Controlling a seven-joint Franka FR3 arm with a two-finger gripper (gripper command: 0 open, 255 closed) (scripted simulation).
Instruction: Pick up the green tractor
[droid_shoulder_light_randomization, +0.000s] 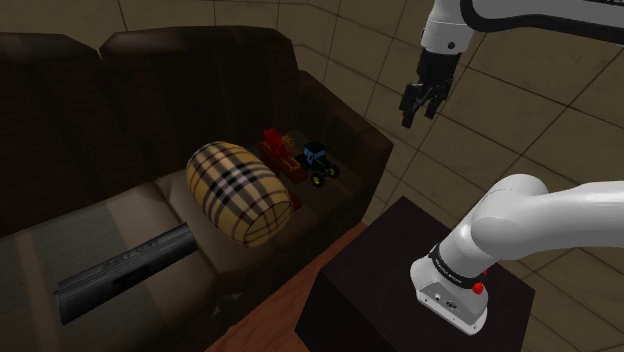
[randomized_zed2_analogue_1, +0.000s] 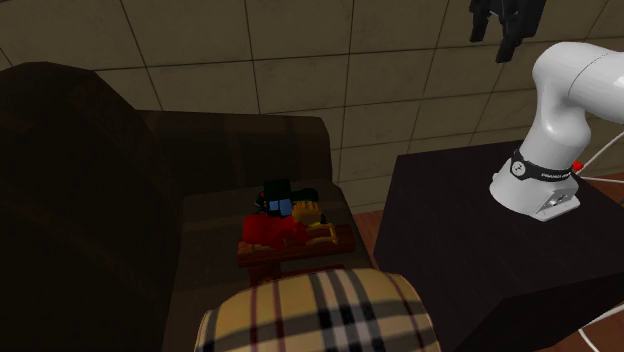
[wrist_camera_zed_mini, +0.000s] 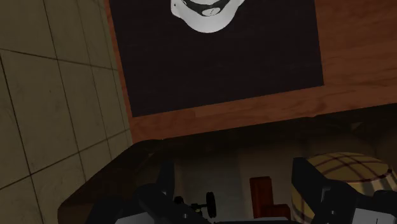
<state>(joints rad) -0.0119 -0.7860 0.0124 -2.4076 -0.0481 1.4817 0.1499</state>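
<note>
Plaid cushion (droid_shoulder_light_randomization: 240, 190) and red toy (droid_shoulder_light_randomization: 279, 148) sit beside tractor (droid_shoulder_light_randomization: 318, 163).

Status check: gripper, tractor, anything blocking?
Gripper raised well clear, jaws open, empty. Tractor upright on sofa seat, untouched. Red toy close beside it, plaid cushion further along; approach from above looks open.

White arm (droid_shoulder_light_randomization: 560, 225) with dark joints, red button (droid_shoulder_light_randomization: 481, 288), black pincer (droid_shoulder_light_randomization: 418, 118).
</note>
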